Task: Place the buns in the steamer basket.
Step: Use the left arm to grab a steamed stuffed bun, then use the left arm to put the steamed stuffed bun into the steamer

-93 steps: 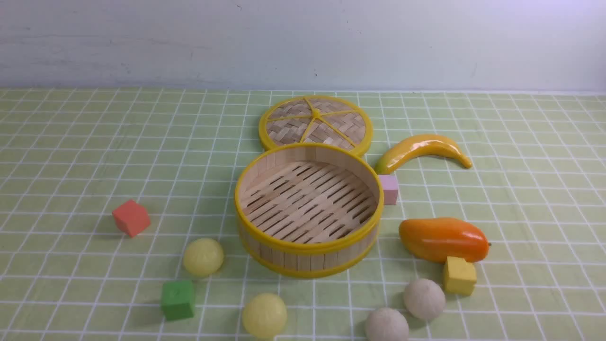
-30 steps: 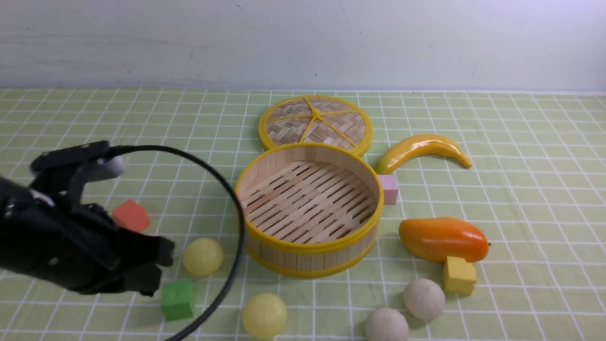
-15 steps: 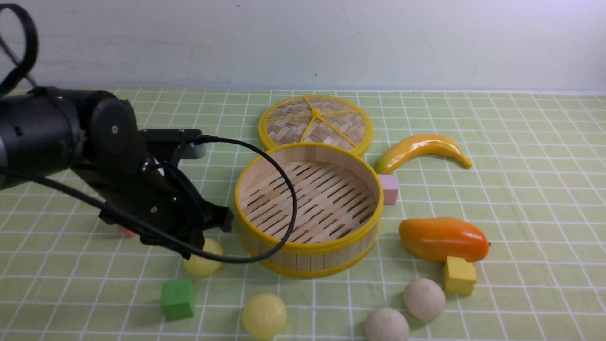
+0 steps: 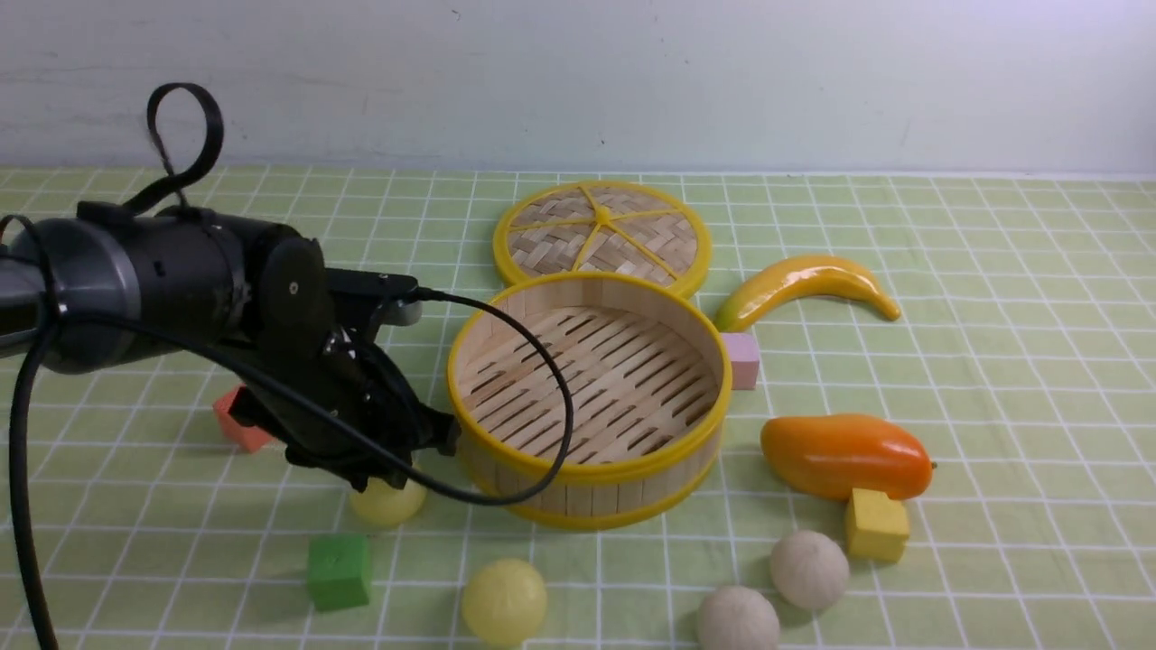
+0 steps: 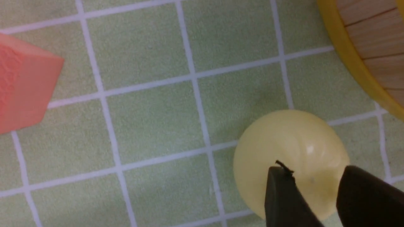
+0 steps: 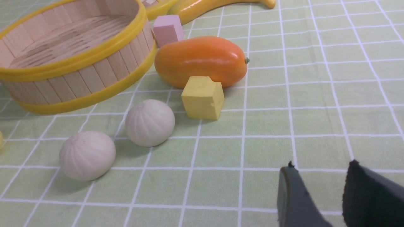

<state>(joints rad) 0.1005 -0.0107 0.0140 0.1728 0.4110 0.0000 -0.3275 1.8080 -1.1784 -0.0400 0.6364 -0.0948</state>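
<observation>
Front view: left gripper (image 4: 384,471) hangs over pale yellow bun (image 4: 390,507), just beside empty steamer basket (image 4: 587,476). Left wrist: fingers spread, bun off-centre, prob. untouched; centre over it and drop lower before closing. Right wrist: right gripper (image 6: 318,176) fingers apart, holding nothing; off-white buns (image 6: 150,123) lie ahead.

No text, label or number can be read anywhere.

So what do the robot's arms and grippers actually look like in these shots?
The left arm is a thick black cylinder with a round joint cap, a thin black cable looping off it and a flat black strap loop on top. The left gripper has black tapered fingers. The right gripper has dark grey tapered fingers; its arm is out of view.
</observation>
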